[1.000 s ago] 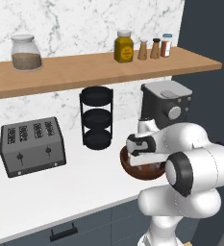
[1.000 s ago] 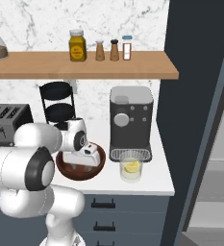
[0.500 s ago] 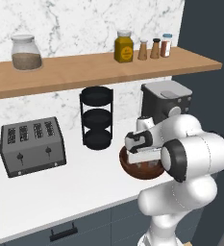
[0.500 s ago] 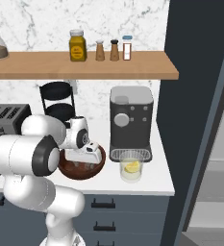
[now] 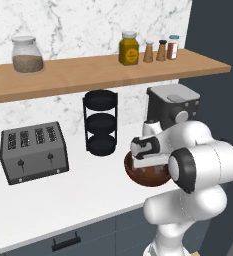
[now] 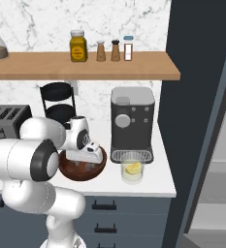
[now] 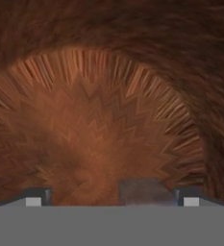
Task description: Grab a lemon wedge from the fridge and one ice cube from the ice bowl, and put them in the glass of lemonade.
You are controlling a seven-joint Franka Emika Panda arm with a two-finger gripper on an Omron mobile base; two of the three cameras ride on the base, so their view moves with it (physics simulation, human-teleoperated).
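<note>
Base views flank the ice bowl (image 6: 83,167); hand view seemingly inside it.

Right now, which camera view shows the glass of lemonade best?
The right base view: the glass of lemonade stands whole on the counter before the coffee machine, right of the ice bowl, a yellow piece inside. In the left base view the arm covers that spot. The hand view looks into the bowl.

Under the gripper (image 7: 111,194), the bowl (image 6: 83,167) looks like dark reddish-brown wood, its inside marked with a rough, radiating grain. Just beside it, the glass (image 6: 132,168) is clear and smooth. The surface (image 5: 63,200) around them is plain matt white. Behind, the coffee machine (image 6: 132,123) has a dull grey casing, and the shelf (image 6: 85,65) above is warm, smooth wood against glossy marble.
</note>
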